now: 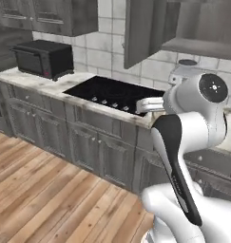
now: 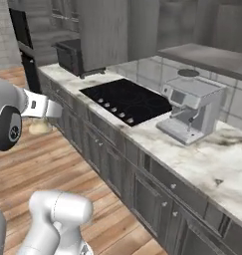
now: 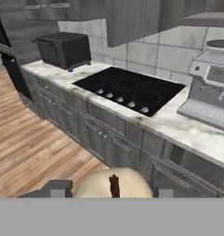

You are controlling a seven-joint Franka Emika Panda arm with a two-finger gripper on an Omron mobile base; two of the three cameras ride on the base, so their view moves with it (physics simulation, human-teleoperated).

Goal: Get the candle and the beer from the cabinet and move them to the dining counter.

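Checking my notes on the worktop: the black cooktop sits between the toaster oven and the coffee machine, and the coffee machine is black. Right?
Not quite: the coffee machine is silver-grey, as the right base view shows. The cooktop does lie between it and the toaster oven.

We note a home kitchen: black cooktop (image 3: pixel 129 90) set in a marble worktop (image 2: pixel 192 154), toaster oven (image 1: pixel 43 58), coffee machine (image 2: pixel 192 107), grey cabinets (image 1: pixel 88 142), wood floor (image 1: pixel 41 199).

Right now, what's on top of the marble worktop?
A black toaster oven at the far end, an inset black cooktop midway, and a steel coffee machine nearest. The worktop strip behind the oven and machine is covered by them.
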